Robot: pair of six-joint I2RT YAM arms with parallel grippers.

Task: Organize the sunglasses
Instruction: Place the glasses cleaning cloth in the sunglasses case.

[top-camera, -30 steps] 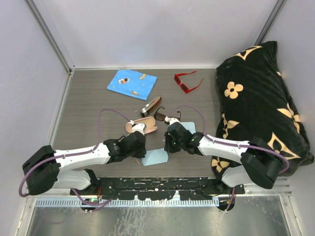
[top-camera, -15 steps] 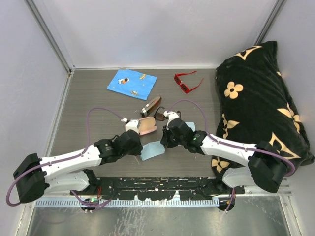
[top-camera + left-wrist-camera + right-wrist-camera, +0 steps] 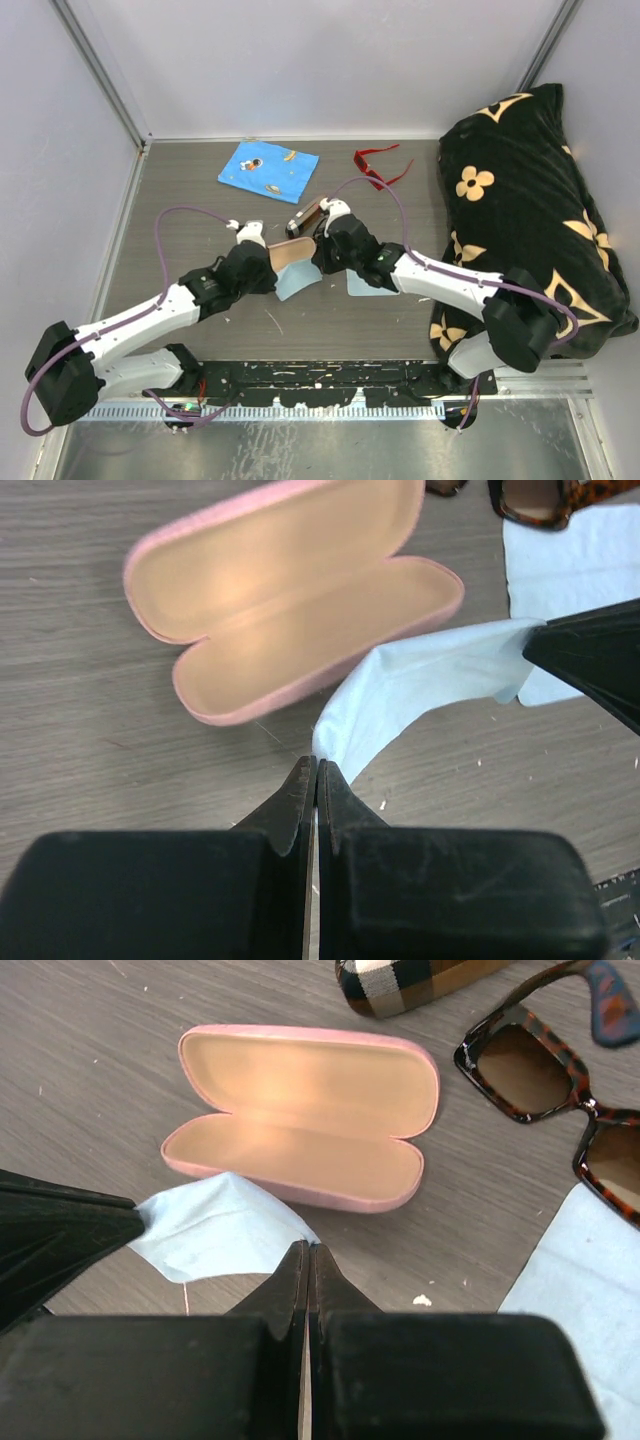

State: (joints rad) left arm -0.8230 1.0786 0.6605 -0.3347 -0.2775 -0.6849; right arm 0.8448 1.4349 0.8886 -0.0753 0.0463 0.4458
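Observation:
Both grippers are shut on one light blue cloth [image 3: 297, 283], each on a corner, and hold it just in front of the open pink case [image 3: 290, 250]. My left gripper [image 3: 316, 765] pinches the cloth's [image 3: 430, 680] left corner. My right gripper [image 3: 308, 1250] pinches the cloth's [image 3: 215, 1225] right corner. The dark brown sunglasses [image 3: 545, 1080] lie unfolded right of the case, and also show in the left wrist view [image 3: 540, 500]. The red sunglasses [image 3: 378, 165] lie far back, partly behind the right arm's cable.
A slim brown-and-black case [image 3: 308, 213] lies behind the pink case. A second light blue cloth [image 3: 365, 283] lies under the right arm. A blue printed cloth [image 3: 268, 165] lies at the back. A black flowered cushion [image 3: 530, 200] fills the right side.
Both grippers have moved away from the bases and to the left, carrying the light blue cloth up to the front of the pink case.

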